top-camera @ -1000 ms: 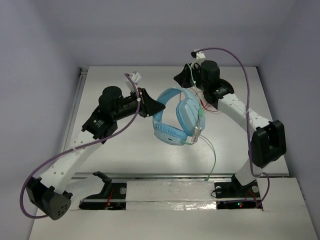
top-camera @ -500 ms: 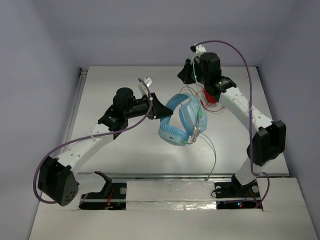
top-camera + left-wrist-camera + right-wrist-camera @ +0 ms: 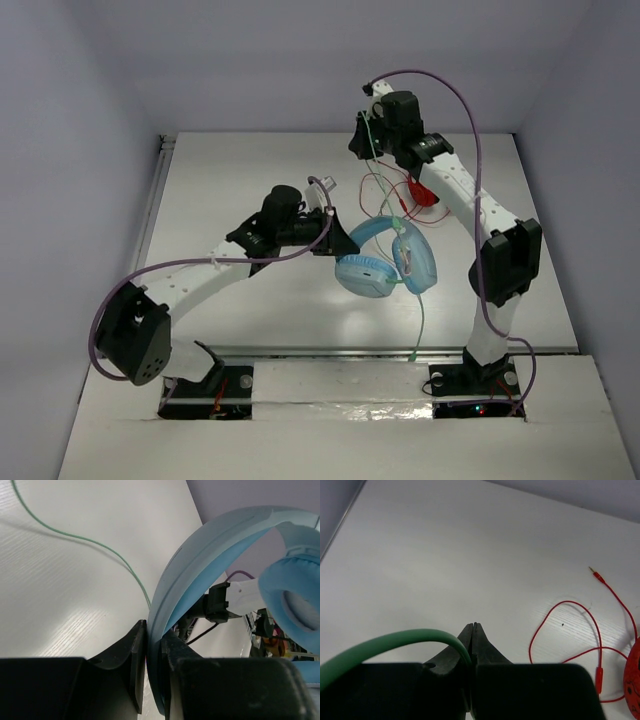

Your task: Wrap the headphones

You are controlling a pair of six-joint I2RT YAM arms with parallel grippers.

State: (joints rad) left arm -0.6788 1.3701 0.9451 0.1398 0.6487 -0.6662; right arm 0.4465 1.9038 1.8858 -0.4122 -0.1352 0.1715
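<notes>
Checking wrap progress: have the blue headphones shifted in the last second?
Yes. The headphones shifted right and slightly nearer the table's near edge.

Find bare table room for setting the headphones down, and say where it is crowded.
Bare: the table's far-left stretch beyond the left arm, and the near strip left of the green cable. Crowded: far right, where the red cable sprawls.

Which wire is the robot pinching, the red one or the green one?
The green cable, squeezed tight in the right gripper. The red cable is not held at all and just lies loose on the table.
</notes>
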